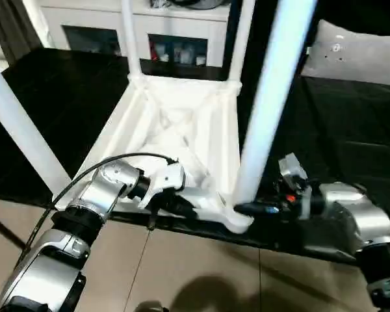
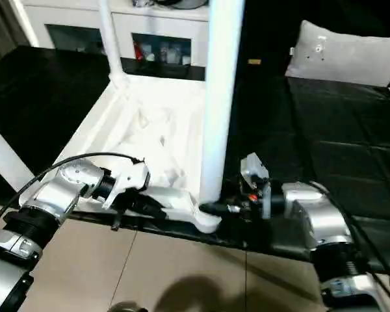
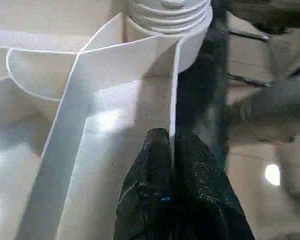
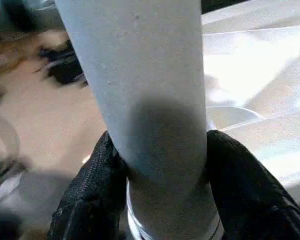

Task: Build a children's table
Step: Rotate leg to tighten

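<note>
- Right gripper [image 4: 160,200] nearest: fingers [image 4: 90,195] sit either side of the leg [image 1: 273,97] base, about half open, both pads against it, so it grips the leg just above the thread.
- Left gripper [image 3: 172,175]: fingers pressed together, pinching the thin rim wall of the top [image 1: 175,123] near the corner socket [image 1: 237,218].
- Top lies upside down, ribs up, on the black table [image 1: 351,130], its near edge at the table edge above the floor [image 1: 201,273].
- Held leg stands in the near right socket; two far legs [image 1: 131,36] upright in the far corners, another leg [image 1: 16,127] at the near left.
- Cabinet [image 1: 175,32] behind, white bag-like item [image 1: 354,52] far right.
- Step, as I judge: seating or screwing the last leg into its socket.
- Do it well: keep the leg straight over the socket so the thread does not cross; turn in short wrist strokes and regrip low.
- Left pinch should hold the rim so the top does not spin or slide off the edge.
- Risk: a thin rim may flex or slip from the pinch.
</note>
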### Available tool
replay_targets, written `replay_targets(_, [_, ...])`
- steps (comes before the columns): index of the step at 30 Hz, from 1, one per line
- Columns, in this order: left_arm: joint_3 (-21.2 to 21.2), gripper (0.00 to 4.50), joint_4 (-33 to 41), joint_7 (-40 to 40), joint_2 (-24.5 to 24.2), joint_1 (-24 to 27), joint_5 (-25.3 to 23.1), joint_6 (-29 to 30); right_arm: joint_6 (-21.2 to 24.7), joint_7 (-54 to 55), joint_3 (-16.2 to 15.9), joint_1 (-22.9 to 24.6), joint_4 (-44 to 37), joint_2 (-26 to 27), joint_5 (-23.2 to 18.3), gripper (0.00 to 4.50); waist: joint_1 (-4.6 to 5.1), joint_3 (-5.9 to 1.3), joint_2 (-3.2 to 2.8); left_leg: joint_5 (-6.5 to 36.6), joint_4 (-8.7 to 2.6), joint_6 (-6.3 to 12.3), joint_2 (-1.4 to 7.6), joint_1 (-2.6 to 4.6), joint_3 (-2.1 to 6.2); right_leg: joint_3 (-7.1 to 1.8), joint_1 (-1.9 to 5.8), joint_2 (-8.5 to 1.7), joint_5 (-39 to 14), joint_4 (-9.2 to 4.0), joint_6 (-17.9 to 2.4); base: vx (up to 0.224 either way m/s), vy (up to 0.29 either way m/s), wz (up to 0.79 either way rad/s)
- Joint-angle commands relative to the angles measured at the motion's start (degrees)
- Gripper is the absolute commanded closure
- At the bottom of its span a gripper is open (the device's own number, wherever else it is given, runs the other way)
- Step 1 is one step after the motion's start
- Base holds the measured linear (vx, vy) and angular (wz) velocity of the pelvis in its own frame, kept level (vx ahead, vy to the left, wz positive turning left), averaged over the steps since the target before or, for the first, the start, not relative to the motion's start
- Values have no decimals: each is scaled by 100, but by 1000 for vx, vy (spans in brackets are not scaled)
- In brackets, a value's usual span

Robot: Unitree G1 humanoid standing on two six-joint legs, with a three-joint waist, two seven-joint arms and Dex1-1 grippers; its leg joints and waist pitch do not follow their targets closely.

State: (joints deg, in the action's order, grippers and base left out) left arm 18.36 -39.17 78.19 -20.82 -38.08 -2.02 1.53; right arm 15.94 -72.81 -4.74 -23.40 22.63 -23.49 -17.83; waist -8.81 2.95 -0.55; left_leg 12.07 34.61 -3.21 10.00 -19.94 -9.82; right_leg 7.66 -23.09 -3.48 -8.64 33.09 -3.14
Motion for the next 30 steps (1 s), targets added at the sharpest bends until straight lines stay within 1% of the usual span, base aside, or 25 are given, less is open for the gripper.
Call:
replay_targets(1, [-155, 450, 442, -715, 495, -121, 143, 593, 326, 1322, -21, -270, 286, 537, 262, 246, 51, -384, 29, 752, -397, 231, 324, 12, 120, -313, 358, -620, -2852, -545, -193, 0, 0, 0])
replay_targets(2, [-217, 450, 468, -1075, 632, -160, 105, 836, 367, 1905, 56, -364, 405, 743, 401, 246, 95, -367, 24, 790, -405, 198, 317, 8, 133, -295, 348, -617, -2930, -568, -180, 0, 0, 0])
replay_targets(3, [-246, 450, 470, -1261, 707, -187, 80, 947, 405, 2208, 102, -413, 467, 847, 466, 246, 192, -365, 37, 822, -402, 110, 286, -22, 153, -246, 388, -617, -3063, -598, -88, 0, 0, 0])
replay_targets(4, [-281, 450, 457, -1477, 797, -218, 45, 1030, 452, 2561, 151, -472, 538, 965, 544, 246, 270, -377, 36, 810, -391, 104, 267, -3, 151, -231, 387, -625, -3103, -628, -42, 0, 0, 0])
replay_targets(6, [-350, 450, 393, -1960, 1006, -299, -59, 1167, 575, 3378, 345, -618, 725, 1268, 628, 246, 352, -375, 20, 799, -383, 126, 259, -19, 152, -215, 391, -616, -3063, -648, -42, 0, 0, 0])
replay_targets(7, [-382, 450, 364, -2213, 1120, -342, -114, 1238, 443, 3589, 388, -648, 763, 1404, 658, 246, 406, -401, 5, 761, -371, 214, 255, -28, 141, -193, 410, -620, -2918, -666, -41, 0, 0, 0])
replay_targets(8, [-404, 450, 326, -2484, 1243, -391, -165, 1308, 210, 3712, 434, -645, 769, 1538, 650, 246, 410, -409, 3, 727, -368, 249, 263, -23, 129, -197, 402, -620, -2821, -664, -52, 0, 0, 0])
replay_targets(9, [-404, 450, 326, -2484, 1243, -391, -165, 1308, 210, 3712, 434, -645, 769, 1538, 650, 213, 409, -407, 2, 708, -370, 288, 271, -12, 123, -200, 390, -619, -2740, -665, -73, 0, 0, 0])
replay_targets(10, [-352, 450, 262, -2589, 1303, -419, -228, 1228, 104, 3696, 574, -617, 738, 1662, 443, 193, 381, -415, 14, 673, -372, 399, 269, 17, 99, -228, 373, -603, -2515, -637, -170, 0, 0, 0])
replay_targets(11, [-334, 450, 240, -2605, 1305, -424, -249, 1194, 84, 3659, 613, -600, 706, 1684, 374, 178, 365, -418, 7, 643, -377, 428, 281, 7, 103, -239, 380, -608, -2447, -617, -202, 0, 0, 0])
replay_targets(12, [-300, 450, 270, -2608, 1283, -404, -295, 1161, 89, 3558, 659, -550, 611, 1699, 317, 174, 324, -438, -30, 534, -380, 470, 303, -10, 117, -245, 398, -610, -2244, -571, -244, 0, 0, 0])
replay_targets(14, [-286, 450, 309, -2606, 1265, -384, -320, 1162, 104, 3503, 669, -519, 550, 1696, 315, 160, 301, -450, -22, 419, -388, 524, 353, -11, 132, -265, 394, -607, -1833, -506, -360, 0, 0, 0])
replay_targets(15, [-278, 450, 344, -2569, 1217, -360, -335, 1166, 88, 3378, 657, -465, 478, 1637, 321, 149, 298, -457, -23, 383, -387, 533, 361, -14, 137, -271, 400, -615, -1722, -484, -409, 0, 0, 0])
replay_targets(16, [-268, 450, 385, -2539, 1168, -332, -344, 1144, 77, 3302, 641, -412, 409, 1572, 338, 136, 279, -468, -25, 281, -381, 561, 372, -24, 140, -288, 413, -627, -1452, -433, -525, 0, 0, 0])
replay_targets(18, [-276, 450, 410, -2463, 1033, -292, -343, 1105, -78, 3014, 563, -320, 345, 1325, 404, 128, 241, -475, -22, 236, -368, 611, 365, -35, 129, -294, 423, -633, -1282, -400, -595, 0, 0, 0])
replay_targets(19, [-257, 450, 402, -2326, 914, -263, -338, 914, -268, 2648, 496, -267, 338, 1089, 419, 114, 219, -480, -26, 224, -366, 627, 367, -30, 134, -290, 424, -631, -1263, -399, -584, 0, 0, 0])
replay_targets(20, [-250, 450, 400, -2258, 865, -250, -330, 874, -293, 2492, 480, -248, 331, 993, 405, 103, 202, -463, -24, 302, -364, 668, 357, -27, 112, -290, 416, -626, -1325, -424, -590, 0, 0, 0])
replay_targets(21, [-241, 450, 391, -2186, 820, -242, -323, 833, -306, 2330, 472, -236, 330, 898, 383, 103, 186, -456, -40, 331, -368, 661, 360, -27, 115, -289, 422, -628, -1392, -431, -575, 0, 0, 0])
replay_targets(23, [-159, 450, 354, -1886, 638, -205, -346, 449, -527, 1886, 444, -202, 354, 575, 410, 85, 170, -442, -22, 471, -378, 617, 366, -17, 109, -277, 417, -623, -1694, -468, -489, 0, 0, 0])
replay_targets(24, [-132, 450, 355, -1714, 571, -177, -324, 295, -610, 1730, 416, -189, 349, 437, 442, 70, 165, -440, -28, 509, -377, 597, 366, -11, 103, -278, 407, -617, -1787, -479, -454, 0, 0, 0])
replay_targets(25, [-91, 450, 356, -1436, 474, -134, -280, 60, -696, 1518, 382, -172, 332, 253, 474, 70, 154, -439, -17, 521, -380, 589, 372, -8, 111, -272, 402, -623, -1834, -488, -436, 0, 0, 0])
replay_targets(26, [-68, 450, 361, -1299, 426, -113, -254, -43, -723, 1417, 368, -160, 311, 168, 489, 57, 130, -450, -23, 476, -375, 593, 384, -3, 108, -284, 403, -614, -1760, -463, -429, 0, 0, 0])
replay_targets(27, [-38, 450, 373, -1178, 376, -93, -240, -90, -726, 1299, 366, -151, 288, 96, 477, 57, 103, -454, -31, 448, -371, 605, 401, 2, 109, -289, 392, -611, -1664, -448, -459, 0, 0, 0])
replay_targets(29, [66, 450, 349, -992, 254, -90, -269, -223, -960, 1063, 328, -180, 348, -55, 510, 57, 61, -452, -22, 473, -372, 592, 409, 9, 104, -290, 380, -617, -1640, -432, -505, 0, 0, 0])
replay_targets(30, [155, 450, 312, -822, 161, -90, -304, -400, -1044, 749, 282, -189, 364, -176, 471, 57, 31, -453, -30, 502, -370, 582, 405, 19, 98, -293, 373, -622, -1667, -436, -515, 0, 0, 0])
